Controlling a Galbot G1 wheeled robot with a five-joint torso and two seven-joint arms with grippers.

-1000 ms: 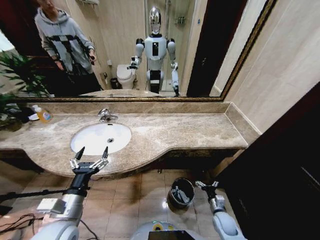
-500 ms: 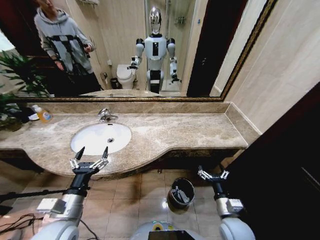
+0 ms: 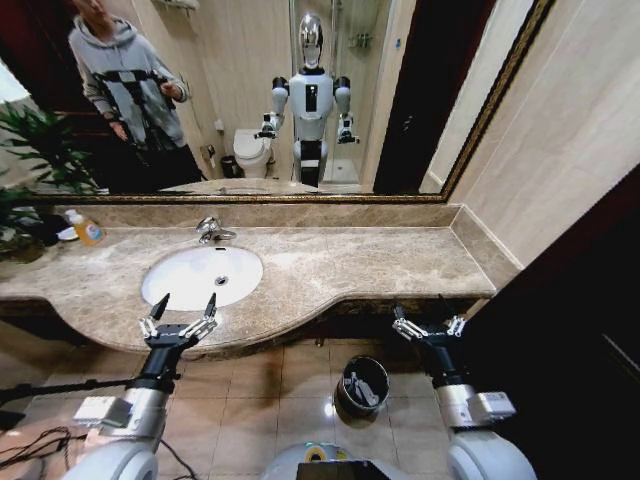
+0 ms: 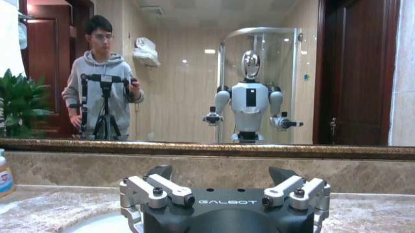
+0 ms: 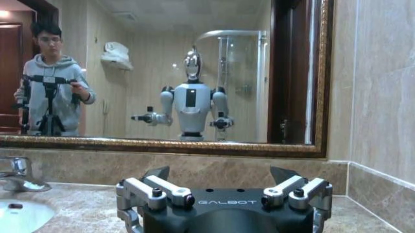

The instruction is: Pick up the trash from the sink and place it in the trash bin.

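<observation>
1. Head view: the sink [image 3: 203,277], an oval white basin, lies with its long axis running left to right in the marble countertop [image 3: 360,262], the chrome tap [image 3: 211,230] behind it; no trash can be made out in the bowl. The left gripper [image 3: 182,309] hangs at the counter's front edge just before the sink, its fingers spread wide and empty, pointing toward the mirror [image 3: 250,90].
2. Same view: the trash bin [image 3: 362,384] stands upright on the floor tiles below the counter, with pale items of trash [image 3: 363,391] lying inside its black interior. The right gripper [image 3: 428,319] hangs near the counter's front edge, up and to the right of the bin, fingers wide apart and holding nothing. A second ago it was lower, level with the bin; the left gripper has stayed put.
3. Left wrist view: the left gripper [image 4: 222,180] faces the mirror, open and empty, the sink's rim [image 4: 97,223] just below it.
4. Right wrist view: the right gripper [image 5: 220,180] is open and empty above the countertop, with the tap [image 5: 18,175] and sink [image 5: 19,213] off to one side.
</observation>
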